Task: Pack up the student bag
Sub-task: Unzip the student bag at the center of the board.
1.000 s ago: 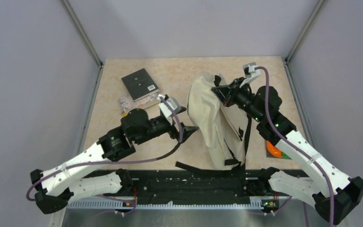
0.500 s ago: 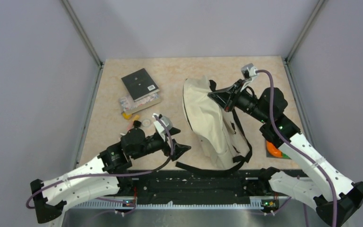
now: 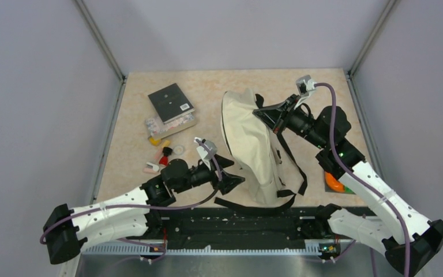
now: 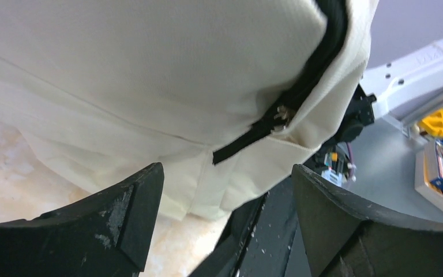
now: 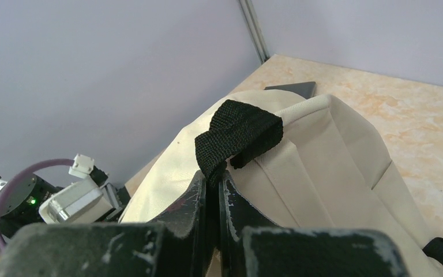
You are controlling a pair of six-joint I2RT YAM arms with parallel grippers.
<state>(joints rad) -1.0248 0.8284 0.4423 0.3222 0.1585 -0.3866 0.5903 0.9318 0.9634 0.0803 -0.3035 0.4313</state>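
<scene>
The student bag (image 3: 252,144), cream fabric with black straps, stands upright in the middle of the table. My right gripper (image 3: 261,113) is shut on the bag's black webbing top handle (image 5: 237,135) and holds the bag up. My left gripper (image 3: 236,178) is open and empty, low at the bag's near left side. In the left wrist view the bag (image 4: 150,69) fills the frame, with its black zipper and metal pull (image 4: 283,113) just beyond the open fingers (image 4: 132,216). The bag's interior is hidden.
A black notebook (image 3: 171,102) lies at the back left over a patterned book. Small items, a yellow piece (image 3: 154,140), a tape ring (image 3: 179,150) and pink pieces (image 3: 151,168), lie left of the bag. An orange object (image 3: 334,182) sits at the right edge.
My left arm moved down, staying at the bag's lower left side. My right gripper kept holding the bag by its handle and barely moved.
</scene>
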